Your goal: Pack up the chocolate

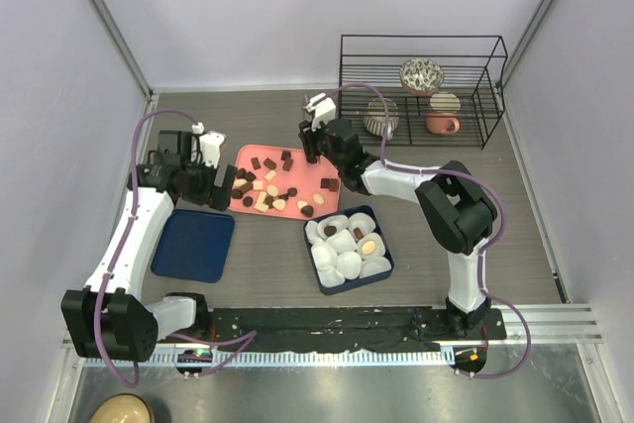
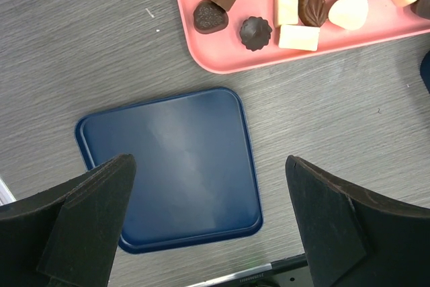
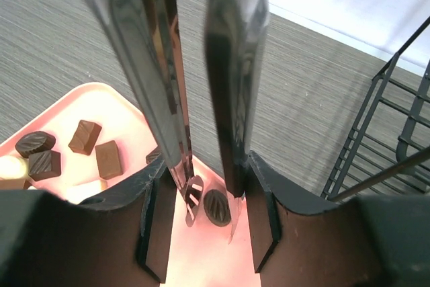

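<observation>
Right gripper (image 3: pixel 209 216) over pink tray (image 1: pixel 327 207), centre frame, tongs narrowly parted around dark chocolate (image 3: pixel 216 206); left gripper (image 2: pixel 208 223) wide, empty.

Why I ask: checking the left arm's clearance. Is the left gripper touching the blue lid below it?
Apart. The left wrist view shows the left gripper open and hovering, with the blue lid lying flat on the table well beneath its fingers.

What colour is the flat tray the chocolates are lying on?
Pink. The tray shows best in the top external view.
</observation>
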